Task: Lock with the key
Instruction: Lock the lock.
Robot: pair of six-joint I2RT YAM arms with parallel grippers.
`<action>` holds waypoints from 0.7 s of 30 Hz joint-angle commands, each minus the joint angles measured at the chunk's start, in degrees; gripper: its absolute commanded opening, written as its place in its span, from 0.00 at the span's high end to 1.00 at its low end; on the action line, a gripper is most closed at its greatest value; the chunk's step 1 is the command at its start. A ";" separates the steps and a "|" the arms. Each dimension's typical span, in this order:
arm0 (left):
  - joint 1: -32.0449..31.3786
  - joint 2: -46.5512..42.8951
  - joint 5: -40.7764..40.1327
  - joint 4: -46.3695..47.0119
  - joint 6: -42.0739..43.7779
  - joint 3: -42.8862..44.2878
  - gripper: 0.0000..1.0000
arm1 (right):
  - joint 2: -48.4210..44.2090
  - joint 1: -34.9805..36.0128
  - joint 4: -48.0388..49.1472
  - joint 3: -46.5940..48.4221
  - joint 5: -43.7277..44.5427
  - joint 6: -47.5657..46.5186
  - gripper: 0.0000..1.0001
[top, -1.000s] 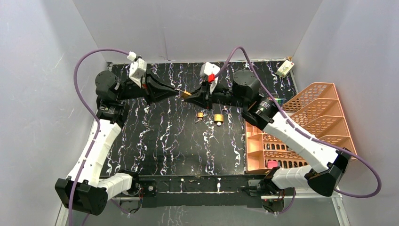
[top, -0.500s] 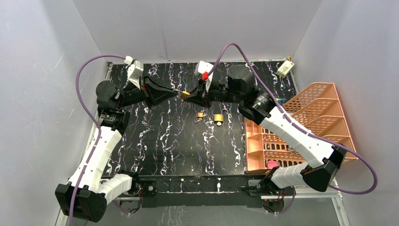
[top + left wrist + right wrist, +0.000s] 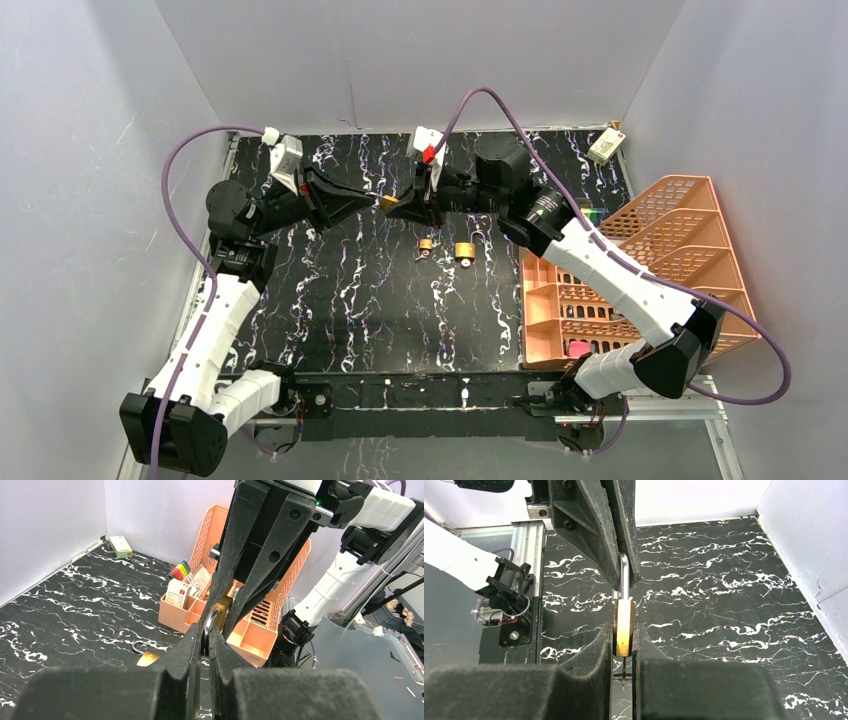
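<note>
A brass padlock [image 3: 390, 201] hangs in the air between my two grippers, above the far middle of the table. My right gripper [image 3: 623, 636] is shut on its brass body [image 3: 624, 625]; a key with a thin ring [image 3: 624, 669] sticks out of the body's underside between my fingers. My left gripper [image 3: 204, 640] is shut on the silver shackle [image 3: 209, 625], which also shows in the right wrist view [image 3: 623, 577]. In the top view my left gripper [image 3: 372, 200] and my right gripper [image 3: 398, 206] meet tip to tip.
Two more brass padlocks lie on the black marbled table [image 3: 340, 300], one smaller [image 3: 426, 245] and one larger [image 3: 465, 250]. An orange divided rack [image 3: 640, 270] stands at the right. A small white box [image 3: 603, 147] sits at the far right corner.
Both grippers, still joined on the padlock, have barely moved. The right arm's elbow has swung slightly inward.
</note>
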 commanded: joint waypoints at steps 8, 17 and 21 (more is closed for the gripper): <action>-1.31 -1.45 -3.18 5.77 0.55 -3.35 1.00 | 1.01 1.21 4.58 5.02 -10.20 3.50 1.00; -1.67 -1.37 -2.94 6.30 1.00 -4.24 1.00 | 2.10 1.19 3.93 6.42 -13.35 4.16 1.00; -2.15 -1.26 -2.90 6.76 0.34 -4.70 1.00 | 1.98 1.21 5.02 6.14 -13.61 4.61 1.00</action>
